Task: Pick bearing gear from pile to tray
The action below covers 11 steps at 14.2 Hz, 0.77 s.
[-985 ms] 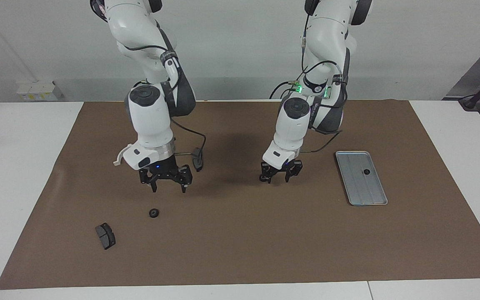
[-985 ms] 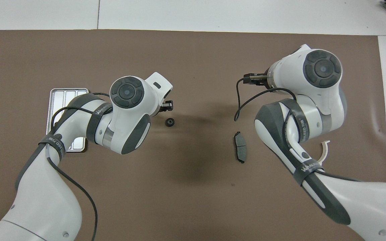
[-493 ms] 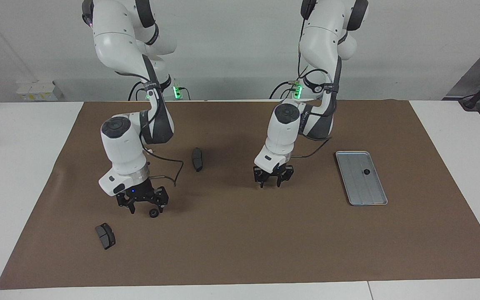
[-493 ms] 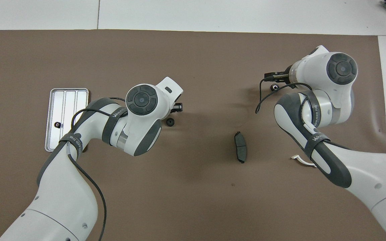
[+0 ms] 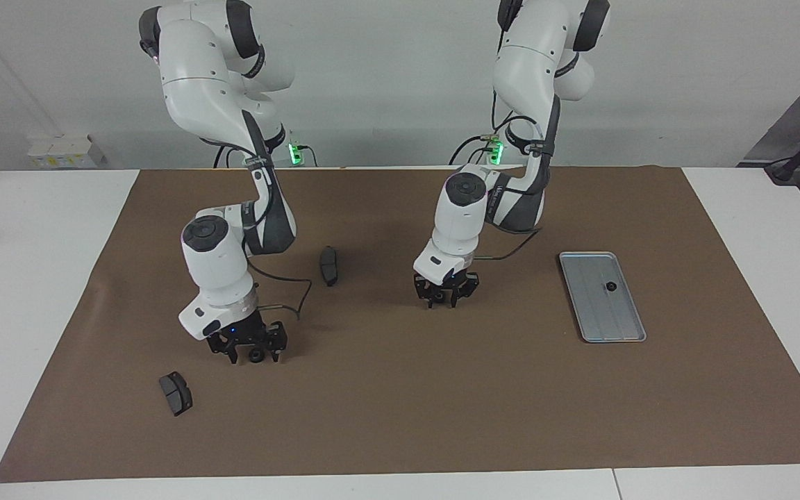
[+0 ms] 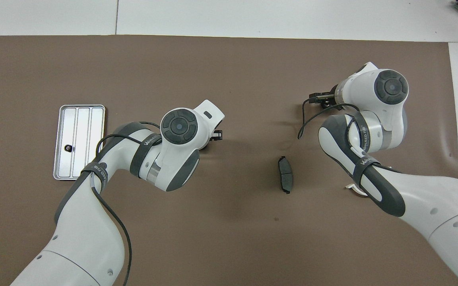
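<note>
A small black gear lies on the brown mat between the open fingers of my right gripper, which is down at the mat. My left gripper is open and low at the mat near the table's middle. The gear that lay there is hidden under its hand in the overhead view. The silver tray lies toward the left arm's end and holds one black gear. The tray and its gear also show in the overhead view.
One dark brake pad lies on the mat farther from the robots than the right gripper. A second brake pad lies between the arms. A sliver of the white half-ring bracket shows beside the right arm.
My right gripper came down and moved outward until it straddles the gear. My left gripper dropped and shifted toward the table's middle, covering the gear there. The tray and brake pads stayed put.
</note>
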Each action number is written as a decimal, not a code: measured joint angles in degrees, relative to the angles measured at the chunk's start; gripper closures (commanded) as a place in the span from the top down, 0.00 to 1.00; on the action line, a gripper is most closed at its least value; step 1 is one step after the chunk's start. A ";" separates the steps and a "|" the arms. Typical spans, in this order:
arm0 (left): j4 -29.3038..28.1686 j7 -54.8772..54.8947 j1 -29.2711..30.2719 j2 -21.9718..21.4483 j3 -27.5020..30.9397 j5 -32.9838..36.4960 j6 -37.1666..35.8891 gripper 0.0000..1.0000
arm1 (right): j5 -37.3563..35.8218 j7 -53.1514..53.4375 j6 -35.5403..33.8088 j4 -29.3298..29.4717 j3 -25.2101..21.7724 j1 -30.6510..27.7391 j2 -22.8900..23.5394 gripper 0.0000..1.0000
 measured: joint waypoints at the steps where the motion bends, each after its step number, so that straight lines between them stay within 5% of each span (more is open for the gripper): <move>1: -0.39 -0.27 -0.34 0.00 -0.02 0.00 0.00 0.49 | 0.00 0.00 -0.13 -0.31 0.00 0.00 0.00 0.70; 6: -0.89 -0.43 -0.59 -0.31 0.33 0.12 -0.14 0.23 | 0.00 0.00 -0.23 -0.61 -0.13 -0.09 -0.44 0.09; 9: -1.06 -0.43 -0.61 -0.54 0.50 0.21 -0.40 0.01 | 0.01 0.00 -0.23 -0.60 -0.03 -0.05 -0.88 0.00; 11: -1.05 -0.54 -0.60 -0.54 0.54 0.21 -0.41 0.00 | 0.06 0.00 -0.56 -0.58 0.09 0.04 -2.02 0.00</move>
